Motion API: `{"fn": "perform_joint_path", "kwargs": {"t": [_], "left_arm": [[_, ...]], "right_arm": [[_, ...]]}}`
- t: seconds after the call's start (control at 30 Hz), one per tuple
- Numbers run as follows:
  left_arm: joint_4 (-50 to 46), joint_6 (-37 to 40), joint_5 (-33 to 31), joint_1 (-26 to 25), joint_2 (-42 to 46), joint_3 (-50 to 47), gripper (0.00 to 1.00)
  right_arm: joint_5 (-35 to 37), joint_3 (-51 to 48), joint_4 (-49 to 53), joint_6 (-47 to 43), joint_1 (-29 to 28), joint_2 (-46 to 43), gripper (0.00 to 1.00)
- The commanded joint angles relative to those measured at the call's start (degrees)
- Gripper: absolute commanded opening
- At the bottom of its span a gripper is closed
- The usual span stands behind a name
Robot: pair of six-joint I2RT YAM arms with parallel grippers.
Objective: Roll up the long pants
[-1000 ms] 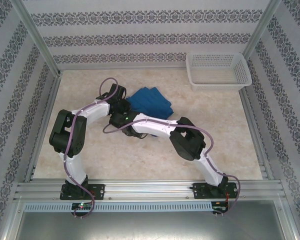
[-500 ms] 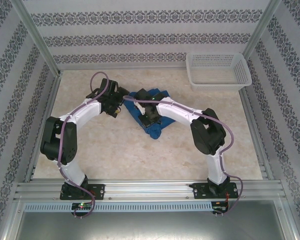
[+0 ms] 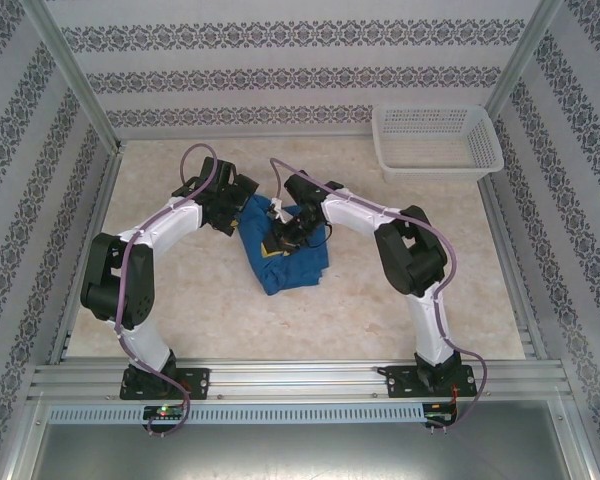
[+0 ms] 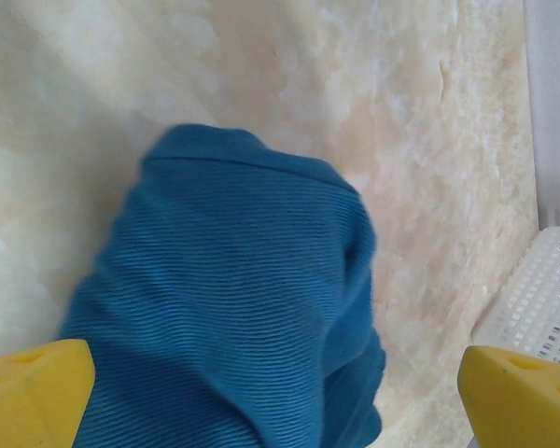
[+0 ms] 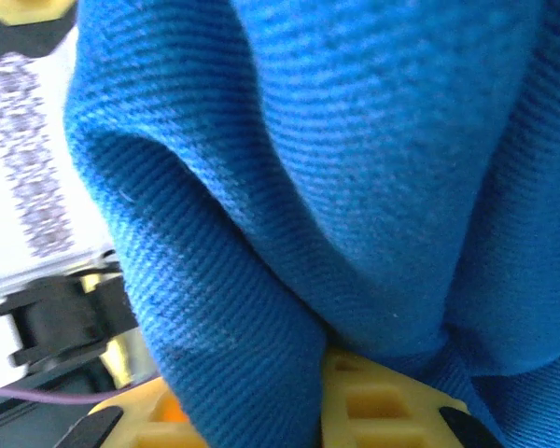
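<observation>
The left gripper (image 4: 278,378) has just let go: its yellow fingers (image 4: 33,387) now stand wide apart, with the long pants (image 3: 285,268) lying free ahead of them. Meanwhile the right gripper (image 3: 283,240) has swung over the cloth and looks clamped on a fold of the blue fabric, which bunches down onto its finger in the right wrist view. The pants lay loosely spread a second ago and now sit in a more bunched shape on the tabletop (image 3: 380,290), well to the left of the white mesh basket (image 3: 440,165) and nearer the arms. By my reading no roll is formed yet; the cloth is being re-laid.
</observation>
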State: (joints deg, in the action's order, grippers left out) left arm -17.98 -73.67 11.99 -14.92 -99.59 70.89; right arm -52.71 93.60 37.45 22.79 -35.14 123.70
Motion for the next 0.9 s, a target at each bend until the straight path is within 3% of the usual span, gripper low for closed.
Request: {"fn": "perform_joint_path", "kwargs": {"t": [0.0, 0.13, 0.23, 0.47, 0.6, 0.73, 0.87], "left_arm": [[-1.1, 1.1, -0.3, 0.4, 1.9, -0.8, 1.0], [-0.8, 1.1, 0.5, 0.5, 2.4, -1.4, 1.0], [-0.8, 1.7, 1.1, 0.4, 3.8, -3.0, 1.0], [-9.7, 12.0, -1.5, 3.3, 8.1, -4.2, 1.0], [-9.1, 13.8, -0.4, 4.4, 11.7, -6.7, 1.0], [-5.6, 12.6, 2.8, 4.2, 10.7, -9.2, 1.0], [4.0, 9.2, 5.8, 3.6, 7.7, -13.2, 1.0]], "right_arm": [[-16.2, 1.9, -1.0, 1.7, -0.6, 1.9, 0.0], [-16.9, 2.4, 0.5, 0.3, 0.3, 3.1, 0.0], [-16.9, -0.4, -4.5, 3.9, 1.3, 2.3, 0.0], [-14.5, -1.5, -2.2, 2.6, 4.0, 0.7, 0.0], [-13.6, -1.4, 0.2, 0.7, 5.3, 0.3, 0.0], [-13.3, -2.3, 0.6, 0.2, 5.7, -0.5, 0.0], [-12.9, -3.3, 0.5, 0.3, 5.7, -1.7, 0.0]]}}
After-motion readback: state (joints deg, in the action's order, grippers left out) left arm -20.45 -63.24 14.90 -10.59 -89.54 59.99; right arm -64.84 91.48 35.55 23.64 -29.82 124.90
